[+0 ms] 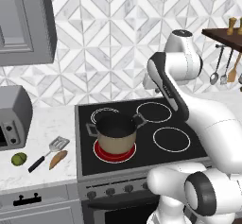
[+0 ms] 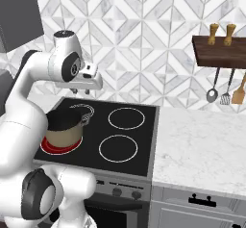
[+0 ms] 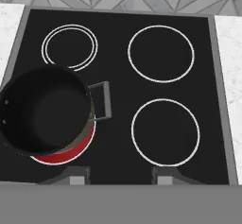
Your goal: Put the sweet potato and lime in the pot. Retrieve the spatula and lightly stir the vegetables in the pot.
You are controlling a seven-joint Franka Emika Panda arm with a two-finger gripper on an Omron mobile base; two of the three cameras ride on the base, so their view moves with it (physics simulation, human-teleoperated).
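Squat tan-sided pot (image 1: 115, 132) with dark, empty interior sits on the glowing red front-left burner (image 1: 115, 155) of the black glass cooktop (image 1: 182, 154). On the white marble counter (image 1: 52, 119) to its left lie the small orange-brown oblong sweet potato (image 1: 58, 159), the slotted silver spatula (image 1: 47, 151) just beside it, and the round yellowish-green lime (image 1: 19, 159) further left. The two-finger gripper (image 3: 122, 176) hovers high over the stove, fingers apart and holding nothing. Sweet potato likely firm, light; pinch across its thick middle. Lime is round, smooth, prone to roll; grip dead centre
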